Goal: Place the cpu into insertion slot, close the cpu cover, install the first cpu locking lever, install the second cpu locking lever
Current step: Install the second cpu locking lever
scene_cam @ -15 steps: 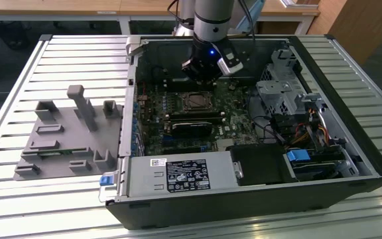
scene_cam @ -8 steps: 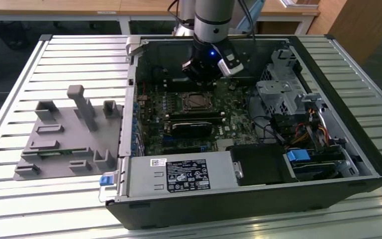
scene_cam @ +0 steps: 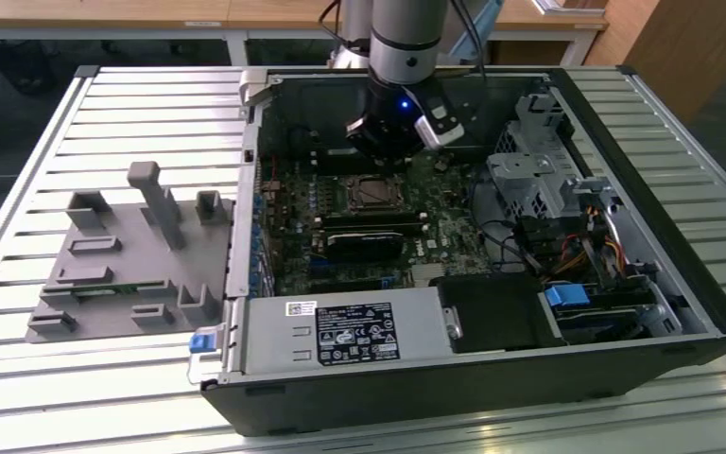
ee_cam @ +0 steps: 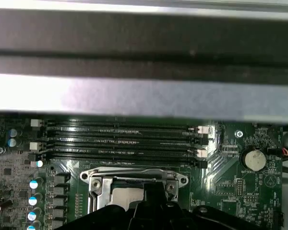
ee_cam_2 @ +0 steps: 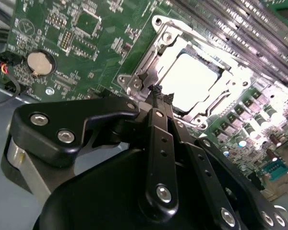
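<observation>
Hand [ee_cam_2: 159,96]: fingers clenched together, grasping nothing, tips poised at the edge of the cover [ee_cam_2: 153,52] inside the case [scene_cam: 665,284]. To work the lever well, you should keep the tips low against the socket frame and press steadily. Cpu [ee_cam_2: 189,79]: pale silvery square, lying flat in the slot [scene_cam: 370,192] on the green board [ee_cam_2: 86,43], framed by the closed silvery cover.

exterior view: high, looking down, far | both wrist views: close over the cpu cover [ee_cam_2: 182,81] [ee_cam: 134,184]
</observation>
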`<state>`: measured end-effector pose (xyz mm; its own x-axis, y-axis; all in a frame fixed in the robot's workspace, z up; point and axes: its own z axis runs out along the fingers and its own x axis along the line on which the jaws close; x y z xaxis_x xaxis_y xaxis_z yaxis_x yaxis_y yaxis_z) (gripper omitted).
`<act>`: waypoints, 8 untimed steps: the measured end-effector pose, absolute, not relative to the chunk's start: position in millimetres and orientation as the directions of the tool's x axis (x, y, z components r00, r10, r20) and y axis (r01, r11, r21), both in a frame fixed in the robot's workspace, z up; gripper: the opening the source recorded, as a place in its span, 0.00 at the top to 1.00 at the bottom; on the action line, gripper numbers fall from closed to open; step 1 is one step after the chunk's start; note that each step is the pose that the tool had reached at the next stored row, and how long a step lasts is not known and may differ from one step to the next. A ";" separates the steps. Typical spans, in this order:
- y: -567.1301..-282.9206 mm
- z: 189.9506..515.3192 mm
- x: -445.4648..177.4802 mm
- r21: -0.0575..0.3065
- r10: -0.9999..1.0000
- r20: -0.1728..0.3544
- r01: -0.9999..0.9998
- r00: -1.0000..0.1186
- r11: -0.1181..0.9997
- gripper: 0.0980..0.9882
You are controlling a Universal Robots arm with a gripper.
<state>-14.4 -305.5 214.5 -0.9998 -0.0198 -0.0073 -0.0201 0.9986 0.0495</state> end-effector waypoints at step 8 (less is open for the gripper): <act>-313.6 214.4 -14.4 0.049 -0.020 -0.007 -0.020 -1.000 0.999 0.99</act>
